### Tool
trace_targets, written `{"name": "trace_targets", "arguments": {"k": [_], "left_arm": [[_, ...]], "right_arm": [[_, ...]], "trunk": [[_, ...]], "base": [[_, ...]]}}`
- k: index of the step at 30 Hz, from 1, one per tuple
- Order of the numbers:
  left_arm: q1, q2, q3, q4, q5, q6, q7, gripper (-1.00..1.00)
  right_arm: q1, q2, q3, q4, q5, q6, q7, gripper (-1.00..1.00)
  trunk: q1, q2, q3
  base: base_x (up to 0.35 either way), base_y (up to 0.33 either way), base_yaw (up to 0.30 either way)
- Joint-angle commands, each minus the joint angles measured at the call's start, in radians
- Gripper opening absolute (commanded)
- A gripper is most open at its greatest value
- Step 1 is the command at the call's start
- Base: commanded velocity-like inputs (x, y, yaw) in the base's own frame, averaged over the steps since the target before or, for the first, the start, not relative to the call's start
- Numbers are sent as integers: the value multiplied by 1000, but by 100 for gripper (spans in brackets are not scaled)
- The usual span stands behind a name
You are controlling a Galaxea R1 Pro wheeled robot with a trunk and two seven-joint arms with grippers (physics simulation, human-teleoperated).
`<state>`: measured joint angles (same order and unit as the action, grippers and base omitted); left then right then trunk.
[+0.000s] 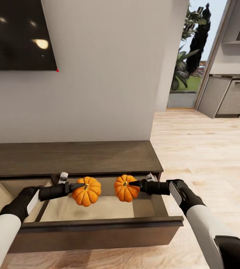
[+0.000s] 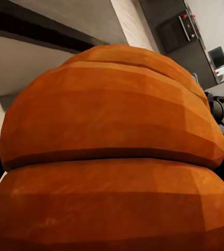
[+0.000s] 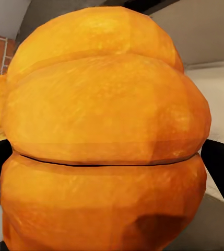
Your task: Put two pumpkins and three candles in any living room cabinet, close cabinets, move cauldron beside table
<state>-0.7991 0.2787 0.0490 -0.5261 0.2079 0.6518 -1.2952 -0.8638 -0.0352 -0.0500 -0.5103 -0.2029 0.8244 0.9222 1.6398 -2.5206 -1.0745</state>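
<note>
The dark-brown cabinet (image 1: 71, 157) stands against the white wall with a drawer (image 1: 97, 224) pulled open, its pale inside showing. Two orange pumpkins hang over that open drawer. My left gripper (image 1: 80, 185) is shut on the left pumpkin (image 1: 87, 192) at its stem side. From the right, my right gripper (image 1: 131, 183) is shut on the right pumpkin (image 1: 125, 189). Seen close up, the left pumpkin (image 2: 112, 151) blocks most of the left wrist view, and the right pumpkin (image 3: 104, 136) does the same in the right wrist view. Candles and cauldron are out of view.
A black TV screen (image 1: 19, 33) hangs on the wall above the cabinet. Wooden floor (image 1: 202, 149) stretches to the right toward grey kitchen cupboards (image 1: 231, 95) and a glass door onto a garden (image 1: 190, 56). A second drawer compartment (image 1: 8, 194) is open at the left.
</note>
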Motion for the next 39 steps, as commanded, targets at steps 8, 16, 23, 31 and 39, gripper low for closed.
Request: {"name": "trace_targets", "arguments": {"k": [8, 16, 23, 31, 39], "left_arm": [[0, -10, 2, 72, 2, -65, 4, -100], [0, -30, 0, 129, 1, -99, 15, -100], [0, -38, 0, 200, 0, -171, 17, -100], [0, -36, 0, 213, 0, -173, 16, -100], [0, -35, 2, 212, 1, -173, 16, -100]], "right_arm": [[0, -16, -2, 116, -6, -70, 2, -100], [0, -14, -1, 178, -4, -113, -2, -100], [0, -11, 1, 189, -2, -123, -30, -100], [0, -7, 1, 184, 4, -179, -45, -100], [0, -6, 1, 186, -2, -183, -110, -100]], "trunk": [[0, 0, 0], [0, 0, 0], [0, 0, 0], [0, 0, 0], [0, 0, 0]], "base": [[83, 0, 0], [90, 0, 0], [78, 0, 0], [0, 0, 32], [3, 0, 88]]}}
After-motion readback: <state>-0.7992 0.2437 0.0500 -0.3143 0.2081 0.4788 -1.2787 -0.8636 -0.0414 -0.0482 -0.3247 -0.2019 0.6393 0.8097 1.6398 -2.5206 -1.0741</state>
